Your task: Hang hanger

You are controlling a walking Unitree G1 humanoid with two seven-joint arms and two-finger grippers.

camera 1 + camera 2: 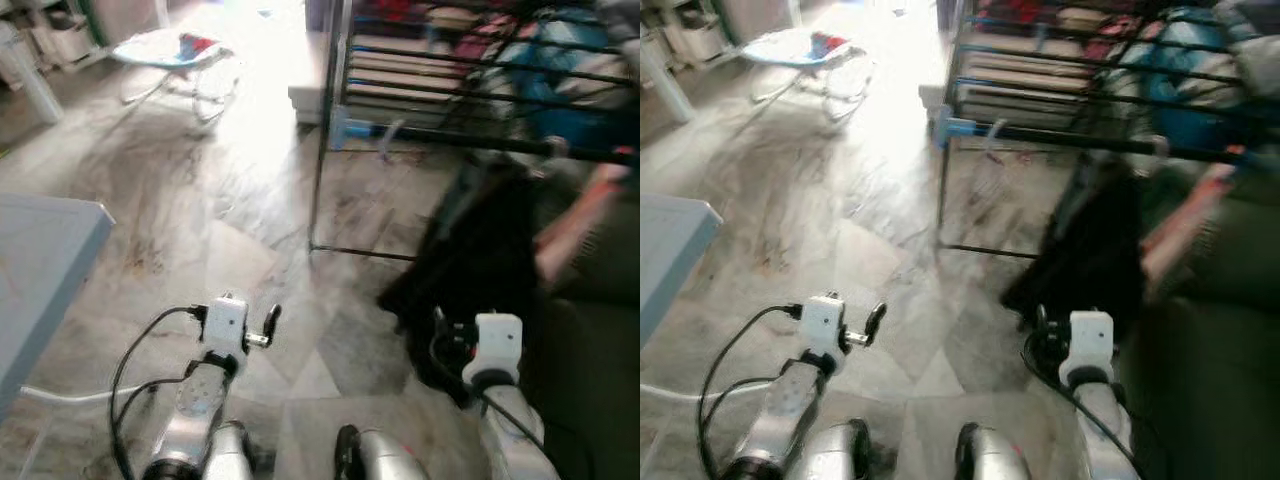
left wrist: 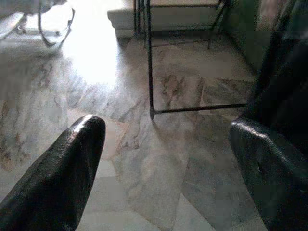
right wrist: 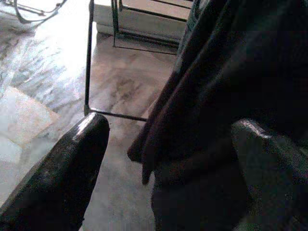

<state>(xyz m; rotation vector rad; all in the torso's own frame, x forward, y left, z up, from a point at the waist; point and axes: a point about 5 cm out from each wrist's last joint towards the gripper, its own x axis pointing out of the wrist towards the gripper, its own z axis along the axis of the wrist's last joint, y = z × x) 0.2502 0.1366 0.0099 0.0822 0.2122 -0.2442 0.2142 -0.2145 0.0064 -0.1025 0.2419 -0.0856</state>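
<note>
Judging from the head views, the task appears near its end: a dark garment [image 1: 470,270] hangs from the horizontal rail [image 1: 480,143] of the metal clothes rack [image 1: 318,180] in the right half of the frame, and its lower edge reaches down toward the marble floor [image 1: 200,200]. The hanger itself cannot be made out; the top of the garment at the rail is blurred, so whether the hook is fully seated over the rail is uncertain.

The right gripper [image 3: 168,178] sits low at the lower right of the frame, just in front of the garment's hem. In the right wrist view its two black fingers [image 3: 72,163] stand wide apart with nothing between them; the cloth lies beyond the tips. The left gripper [image 2: 168,159] is held over bare floor at the lower centre-left, well apart from the rack, its fingers likewise spread wide and empty.

A pale blurred shape at the right edge, possibly another hanging item [image 1: 580,215], lies near the rail end. A blue table corner [image 1: 50,250] shows at the left edge, and a bouncer seat [image 1: 175,55] stands at the upper left.

Remaining work, as far as can be judged: confirm the hanger is seated, then withdraw both arms.
</note>
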